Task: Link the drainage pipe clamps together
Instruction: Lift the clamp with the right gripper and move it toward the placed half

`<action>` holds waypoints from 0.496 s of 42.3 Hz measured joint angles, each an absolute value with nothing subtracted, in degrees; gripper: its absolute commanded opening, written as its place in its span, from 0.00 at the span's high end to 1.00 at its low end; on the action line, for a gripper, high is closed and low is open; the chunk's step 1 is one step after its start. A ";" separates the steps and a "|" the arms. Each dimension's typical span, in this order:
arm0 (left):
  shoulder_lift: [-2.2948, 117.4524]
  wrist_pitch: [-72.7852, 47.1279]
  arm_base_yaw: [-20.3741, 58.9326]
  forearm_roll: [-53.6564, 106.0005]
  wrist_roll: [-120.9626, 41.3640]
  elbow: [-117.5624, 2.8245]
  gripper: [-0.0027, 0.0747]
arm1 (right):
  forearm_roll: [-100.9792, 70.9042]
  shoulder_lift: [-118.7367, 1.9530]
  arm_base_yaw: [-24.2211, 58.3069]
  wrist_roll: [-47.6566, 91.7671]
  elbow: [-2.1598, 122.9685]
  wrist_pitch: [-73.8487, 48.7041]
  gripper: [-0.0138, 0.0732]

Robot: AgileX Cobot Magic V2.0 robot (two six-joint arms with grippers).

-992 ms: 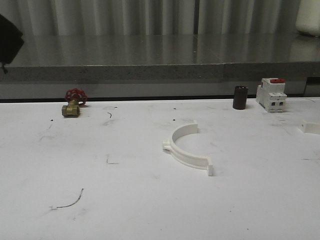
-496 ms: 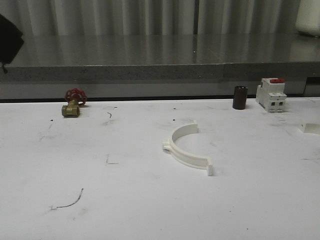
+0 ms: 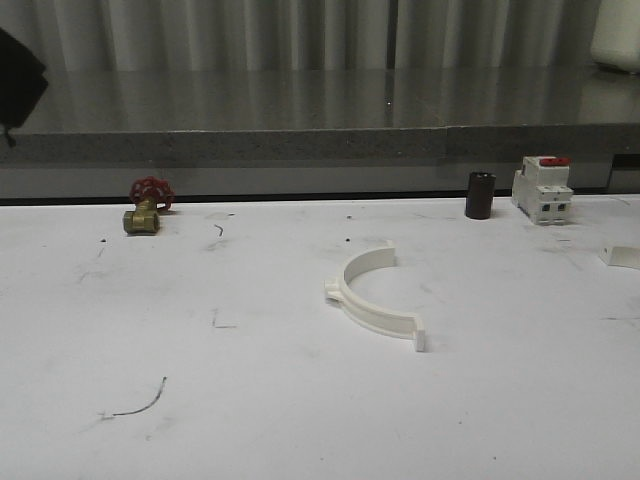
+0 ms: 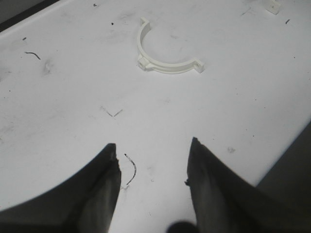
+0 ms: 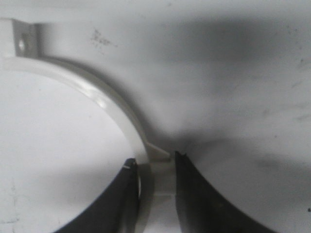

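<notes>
A wide white counter [image 3: 250,400], scuffed with dark marks, stretches forward to a grey ledge. Near its middle one half-ring clamp [image 3: 372,297] lies flat, a white plastic arc with a small tab at each end, its open side facing away toward the right. The second half-ring clamp [image 5: 104,104] is seen from the right wrist, where the right tool [image 5: 154,182] pinches it near one tabbed end, a finger on either side of the band; at the arc's far end a flat tab with a hole shows. At the counter's right edge in the front view a small white piece [image 3: 620,256] shows, perhaps part of that second clamp, too small to tell. The two halves are well apart, so by my judgement the joining is not yet done — one half is gripped, and bringing it over and lining up the tabs is left. The left tool [image 4: 151,165] hangs above bare counter with its two dark fingers spread and nothing between them, pointed toward the middle clamp but well short of it. Along the back sit smaller things — a white breaker [image 3: 543,189] with a red top, a dark cylinder [image 3: 480,195] just beside it, and far to the left a brass valve [image 3: 146,206] with a red handwheel.
</notes>
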State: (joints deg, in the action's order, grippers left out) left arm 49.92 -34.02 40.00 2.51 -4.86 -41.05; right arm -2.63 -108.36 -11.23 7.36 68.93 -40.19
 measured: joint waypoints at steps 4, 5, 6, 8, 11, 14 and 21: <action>49.92 -34.02 40.00 2.51 -4.86 -41.05 0.56 | -2.63 -108.36 -11.23 7.36 68.93 -40.57 0.65; 49.92 -34.02 40.00 2.51 -4.86 -41.05 0.56 | -2.63 -108.36 -11.23 7.36 69.04 -40.74 0.65; 49.92 -34.02 40.00 2.51 -4.86 -41.05 0.56 | -2.63 -108.36 -11.23 7.36 69.04 -40.81 0.65; 49.92 -34.02 40.00 2.51 -4.86 -41.05 0.56 | -3.10 -108.36 -11.23 7.36 69.14 -41.23 0.65; 49.92 -34.02 40.00 2.51 -4.86 -41.05 0.56 | -4.63 -107.92 -11.23 7.36 69.14 -42.43 0.65; 49.92 -34.02 40.00 2.51 -4.86 -41.05 0.56 | -6.15 -106.59 -11.23 7.36 69.14 -43.65 0.65; 49.92 -34.02 40.00 2.51 -4.86 -41.05 0.56 | -7.69 -101.14 -10.40 6.42 69.25 -47.58 0.65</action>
State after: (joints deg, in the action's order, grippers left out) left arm 49.92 -34.02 40.00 2.51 -4.86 -41.05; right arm -7.69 -101.14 -10.40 6.42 69.25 -47.58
